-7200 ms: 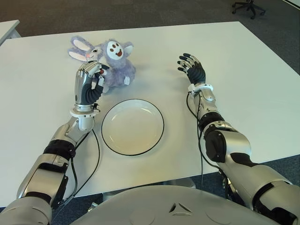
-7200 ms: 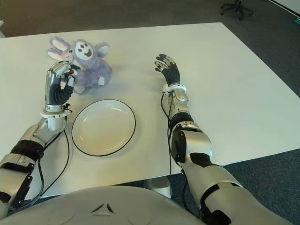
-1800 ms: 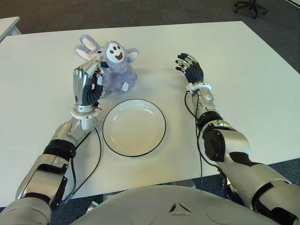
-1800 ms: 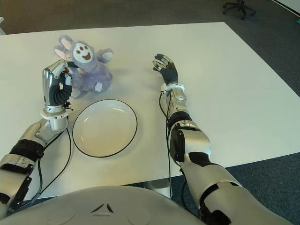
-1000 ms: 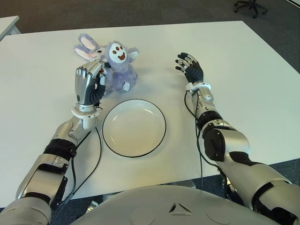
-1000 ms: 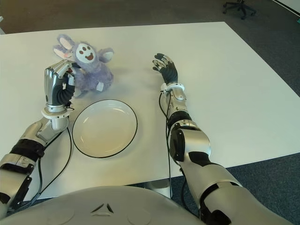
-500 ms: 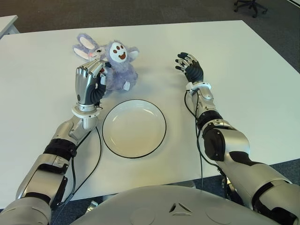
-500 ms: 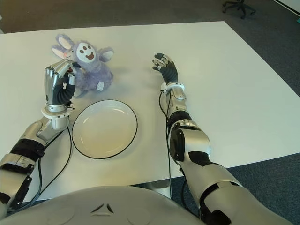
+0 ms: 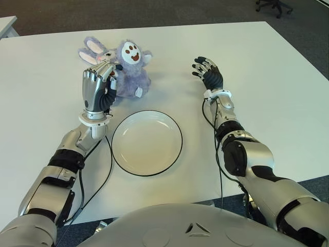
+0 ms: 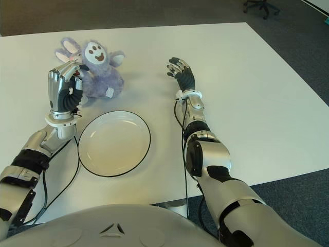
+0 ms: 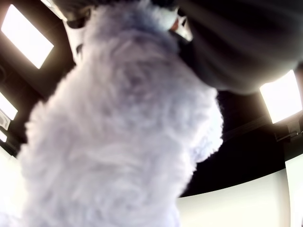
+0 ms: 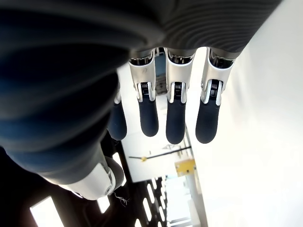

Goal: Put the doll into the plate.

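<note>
left hand (image 9: 97,87) fingers curled into the doll's (image 9: 127,69) side fur, doll on the table (image 9: 267,77) behind the plate (image 9: 146,142); right hand (image 9: 208,73) spread, idle; risk: shallow fur grip slips, doll lands short.

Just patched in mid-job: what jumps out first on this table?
The purple plush doll at the table's far left, with the left hand curled on its near side. Nearer the robot sits the empty white plate, black-rimmed. The right hand shows open, right of the doll, holding nothing.
</note>
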Robot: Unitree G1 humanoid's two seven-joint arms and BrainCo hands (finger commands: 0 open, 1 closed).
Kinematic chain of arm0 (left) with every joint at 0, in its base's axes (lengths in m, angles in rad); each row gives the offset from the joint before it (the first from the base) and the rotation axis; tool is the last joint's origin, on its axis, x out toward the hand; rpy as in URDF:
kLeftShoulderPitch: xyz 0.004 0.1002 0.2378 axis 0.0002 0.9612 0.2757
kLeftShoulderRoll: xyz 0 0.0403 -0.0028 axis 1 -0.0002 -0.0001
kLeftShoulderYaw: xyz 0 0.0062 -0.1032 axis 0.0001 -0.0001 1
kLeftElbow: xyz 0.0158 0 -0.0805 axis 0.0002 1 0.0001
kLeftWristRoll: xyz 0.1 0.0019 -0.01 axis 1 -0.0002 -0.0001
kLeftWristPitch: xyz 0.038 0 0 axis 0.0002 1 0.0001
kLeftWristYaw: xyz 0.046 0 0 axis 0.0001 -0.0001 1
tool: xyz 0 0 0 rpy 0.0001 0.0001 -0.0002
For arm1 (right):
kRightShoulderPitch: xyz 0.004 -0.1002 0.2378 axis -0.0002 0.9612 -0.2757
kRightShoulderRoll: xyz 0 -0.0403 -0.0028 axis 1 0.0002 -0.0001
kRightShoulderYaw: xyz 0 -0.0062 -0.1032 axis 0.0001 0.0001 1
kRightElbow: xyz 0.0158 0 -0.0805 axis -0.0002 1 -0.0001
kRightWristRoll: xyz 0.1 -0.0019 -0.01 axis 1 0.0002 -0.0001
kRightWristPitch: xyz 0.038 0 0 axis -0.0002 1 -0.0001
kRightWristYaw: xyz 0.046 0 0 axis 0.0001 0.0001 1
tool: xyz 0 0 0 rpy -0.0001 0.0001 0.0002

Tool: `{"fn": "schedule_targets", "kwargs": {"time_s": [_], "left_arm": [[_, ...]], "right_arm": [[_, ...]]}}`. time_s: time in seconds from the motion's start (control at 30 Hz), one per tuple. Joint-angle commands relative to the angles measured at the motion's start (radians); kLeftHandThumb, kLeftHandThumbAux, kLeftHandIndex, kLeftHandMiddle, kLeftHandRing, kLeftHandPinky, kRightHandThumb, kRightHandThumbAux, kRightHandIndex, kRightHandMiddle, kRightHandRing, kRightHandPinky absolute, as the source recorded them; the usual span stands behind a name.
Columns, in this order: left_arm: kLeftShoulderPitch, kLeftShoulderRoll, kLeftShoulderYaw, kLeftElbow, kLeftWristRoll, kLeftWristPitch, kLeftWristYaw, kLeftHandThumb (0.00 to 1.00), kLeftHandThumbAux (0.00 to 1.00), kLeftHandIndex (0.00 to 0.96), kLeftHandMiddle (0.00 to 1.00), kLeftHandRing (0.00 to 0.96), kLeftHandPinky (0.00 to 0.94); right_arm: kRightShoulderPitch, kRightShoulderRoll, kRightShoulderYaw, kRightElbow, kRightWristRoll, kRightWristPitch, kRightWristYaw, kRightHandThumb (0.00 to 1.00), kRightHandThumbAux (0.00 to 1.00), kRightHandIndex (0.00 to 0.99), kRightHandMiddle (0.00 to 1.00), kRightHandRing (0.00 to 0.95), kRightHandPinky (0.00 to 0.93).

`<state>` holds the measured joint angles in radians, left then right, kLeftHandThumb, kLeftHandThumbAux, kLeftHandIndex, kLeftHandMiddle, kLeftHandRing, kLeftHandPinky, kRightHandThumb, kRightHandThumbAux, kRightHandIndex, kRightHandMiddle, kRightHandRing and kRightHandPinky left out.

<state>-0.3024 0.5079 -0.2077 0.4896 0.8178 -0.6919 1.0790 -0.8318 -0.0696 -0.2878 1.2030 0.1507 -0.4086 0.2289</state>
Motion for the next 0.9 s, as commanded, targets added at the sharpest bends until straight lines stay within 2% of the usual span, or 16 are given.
{"fn": "schedule_targets", "kwargs": {"time_s": [0.03, 0.27, 0.57, 0.8, 0.87, 0.9], "left_arm": [[-0.012, 0.0, 0.011, -0.002, -0.003, 0.002, -0.018, 0.94, 0.656, 0.363, 0.476, 0.589, 0.669], [-0.028, 0.005, 0.014, -0.005, 0.009, 0.009, -0.01, 0.941, 0.654, 0.366, 0.481, 0.594, 0.723], [-0.058, 0.012, 0.026, -0.019, 0.004, 0.021, -0.028, 0.942, 0.653, 0.371, 0.475, 0.591, 0.699], [-0.063, 0.018, 0.035, -0.031, 0.009, 0.03, -0.034, 0.941, 0.654, 0.366, 0.481, 0.593, 0.717], [-0.063, 0.02, 0.037, -0.038, 0.015, 0.036, -0.034, 0.944, 0.648, 0.39, 0.516, 0.497, 0.71], [-0.063, 0.021, 0.038, -0.041, 0.017, 0.039, -0.034, 0.944, 0.648, 0.392, 0.518, 0.486, 0.711]], "right_arm": [[0.033, 0.01, 0.0, 0.028, 0.004, 0.018, -0.004, 0.526, 0.771, 0.24, 0.225, 0.245, 0.301], [0.031, 0.009, 0.002, 0.03, 0.002, 0.018, -0.006, 0.512, 0.775, 0.24, 0.221, 0.244, 0.301], [0.029, 0.008, -0.001, 0.031, 0.005, 0.022, -0.005, 0.525, 0.77, 0.244, 0.227, 0.248, 0.305], [0.028, 0.01, -0.002, 0.03, 0.007, 0.02, -0.002, 0.528, 0.767, 0.244, 0.226, 0.248, 0.3], [0.029, 0.01, -0.002, 0.03, 0.008, 0.021, -0.001, 0.523, 0.77, 0.243, 0.221, 0.243, 0.3], [0.029, 0.01, -0.002, 0.03, 0.008, 0.021, -0.001, 0.52, 0.773, 0.242, 0.22, 0.244, 0.304]]}}
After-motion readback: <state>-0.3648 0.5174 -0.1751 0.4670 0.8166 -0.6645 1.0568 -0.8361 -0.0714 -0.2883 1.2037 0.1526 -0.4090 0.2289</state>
